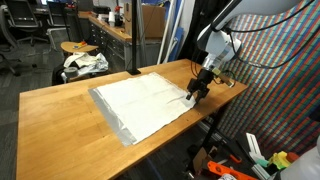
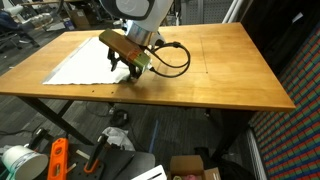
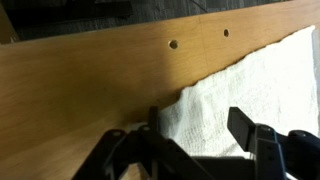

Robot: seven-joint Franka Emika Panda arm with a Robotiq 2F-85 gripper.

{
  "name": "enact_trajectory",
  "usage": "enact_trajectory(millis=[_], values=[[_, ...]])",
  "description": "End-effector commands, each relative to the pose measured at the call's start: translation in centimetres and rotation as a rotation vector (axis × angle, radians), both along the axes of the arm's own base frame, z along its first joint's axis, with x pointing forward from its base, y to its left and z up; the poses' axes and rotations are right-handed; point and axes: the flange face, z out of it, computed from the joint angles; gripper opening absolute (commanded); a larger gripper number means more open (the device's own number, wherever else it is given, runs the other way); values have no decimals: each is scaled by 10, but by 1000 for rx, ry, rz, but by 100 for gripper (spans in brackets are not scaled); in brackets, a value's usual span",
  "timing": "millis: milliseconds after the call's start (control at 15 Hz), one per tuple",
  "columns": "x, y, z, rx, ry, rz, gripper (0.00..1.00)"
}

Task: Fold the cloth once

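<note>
Workshop clutter surrounds a long wooden tabletop (image 1: 60, 100). On it the cloth (image 1: 145, 100) lies spread flat, off-white with a grey edge, covering the middle of the wood. At one of its corners the tool (image 1: 196, 90) stands low over the tabletop. In the wrist view its fingers (image 3: 240, 125) are parted and straddle the cloth's edge with a gap between them.

White, rounded arm links (image 1: 216, 44) ending in a black gripper (image 2: 122, 70) — tan block (image 2: 122, 46) at the wrist, black cable (image 2: 176, 62) looping beside it, dark blocky jaws
</note>
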Motion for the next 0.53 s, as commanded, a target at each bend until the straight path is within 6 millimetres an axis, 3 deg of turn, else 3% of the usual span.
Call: enact_trajectory(millis=[0, 333, 467], values=[[0, 5, 6, 46, -8, -29, 42], [4, 5, 4, 69, -4, -66, 7], [5, 4, 4, 72, -8, -77, 2]])
